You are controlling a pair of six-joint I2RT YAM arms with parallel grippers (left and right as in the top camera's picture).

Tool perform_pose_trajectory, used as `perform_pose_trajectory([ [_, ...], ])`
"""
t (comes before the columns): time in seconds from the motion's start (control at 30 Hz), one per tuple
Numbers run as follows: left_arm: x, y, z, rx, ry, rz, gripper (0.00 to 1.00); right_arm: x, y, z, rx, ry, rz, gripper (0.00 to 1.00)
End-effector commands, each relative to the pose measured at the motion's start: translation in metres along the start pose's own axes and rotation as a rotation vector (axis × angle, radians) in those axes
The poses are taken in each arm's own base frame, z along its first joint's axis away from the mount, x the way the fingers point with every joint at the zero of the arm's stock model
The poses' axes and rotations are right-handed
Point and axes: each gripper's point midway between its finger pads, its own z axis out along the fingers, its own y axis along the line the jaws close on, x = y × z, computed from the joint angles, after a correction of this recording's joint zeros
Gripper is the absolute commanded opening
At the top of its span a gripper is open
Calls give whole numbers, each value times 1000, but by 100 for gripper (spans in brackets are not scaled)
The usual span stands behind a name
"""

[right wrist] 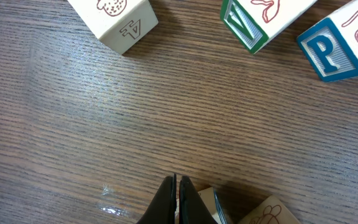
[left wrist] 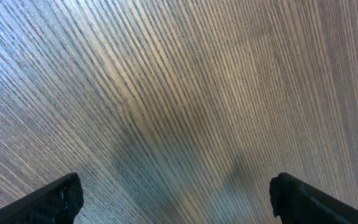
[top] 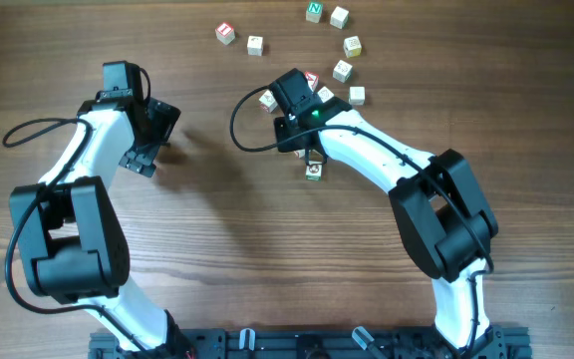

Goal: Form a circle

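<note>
- The wooden letter cubes (top: 352, 45) lie in a loose arc on the far middle part of the table (top: 88, 40). The arc runs from a red-faced cube (top: 225, 33) past a green N cube (top: 314, 11) and curls down to a plain pale cube (top: 357, 95); no closed ring is formed yet
- The right gripper (right wrist: 179, 190) is clenched with nothing between its fingers, down near the wood inside that arc. In the overhead view its wrist hides part of the arc's inner side, so some cubes may be out of sight
- Ahead of its tips and apart from them lie a triangle-marked cube (right wrist: 120, 22), a green V cube (right wrist: 244, 25) and a blue P cube (right wrist: 334, 46)
- Two more cubes (right wrist: 269, 211) sit just beside the tips at the lower right; whether they touch the fingers I cannot tell
- A green-edged cube (top: 314, 170) lies on the robot's side of the right forearm, close beside other cubes by the right gripper
- The left gripper (top: 154, 138) is spread wide, grasping nothing, over bare wood well to the left of every cube
- Judgement: the right arm is much the nearer, and with its fingers shut it would serve as a pusher. The arc opens toward the robot, so the green-edged cube and those by the tips look like the ones to shove into that gap
- Cubes have no long axis; which face the tips meet sets the direction of the push
</note>
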Motion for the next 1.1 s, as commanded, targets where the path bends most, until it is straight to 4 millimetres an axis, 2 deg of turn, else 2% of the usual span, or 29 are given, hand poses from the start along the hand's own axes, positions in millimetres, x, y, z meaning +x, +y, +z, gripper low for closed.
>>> perform_pose_trajectory([
  [0.0, 0, 1, 4, -9, 6, -11, 100, -3, -2, 6, 15, -8, -3, 5],
  [0.13, 0, 1, 4, -9, 6, -11, 100, -8, -1, -1, 9, -24, 0, 4],
  [0.3, 0, 1, 4, -9, 6, -11, 100, -51, 7, -38, -45, -180, 23, 5],
  [0.33, 0, 1, 4, -9, 6, -11, 100, -54, 9, -41, -58, -192, 19, 5],
  [0.43, 0, 1, 4, -9, 6, -11, 100, -40, 23, -38, -128, -133, -73, 5],
  [0.53, 0, 1, 4, -9, 6, -11, 100, -18, 20, -25, -102, -52, -92, 5],
  [0.63, 0, 1, 4, -9, 6, -11, 100, -6, 17, -9, -89, -7, -93, 5],
  [0.77, 0, 1, 4, -9, 6, -11, 100, -5, 16, -7, -87, -1, -94, 5],
  [0.9, 0, 1, 4, -9, 6, -11, 100, 2, 14, 5, -79, 23, -96, 5],
  [1.07, 0, 1, 4, -9, 6, -11, 100, -1, 15, 6, -83, 10, -99, 5],
])
